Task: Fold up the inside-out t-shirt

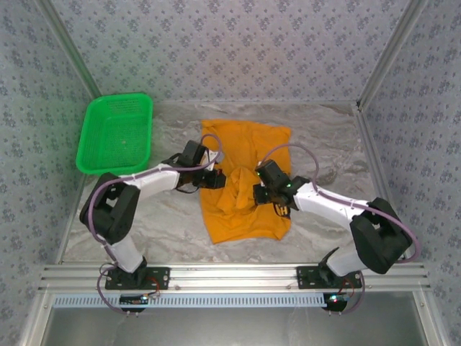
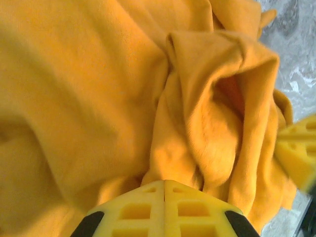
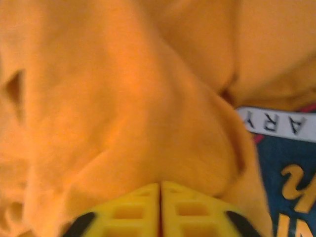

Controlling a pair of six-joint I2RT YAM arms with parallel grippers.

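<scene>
Where bunched, t-shirt (image 1: 248, 144) beneath both claws (image 1: 225, 180) (image 1: 252, 196)

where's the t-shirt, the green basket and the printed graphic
t-shirt (image 1: 248, 140), top view, flat upper part of the cloth
green basket (image 1: 119, 137), top view, its bare floor
printed graphic (image 3: 289, 190), right wrist view, middle of the blue print
</scene>
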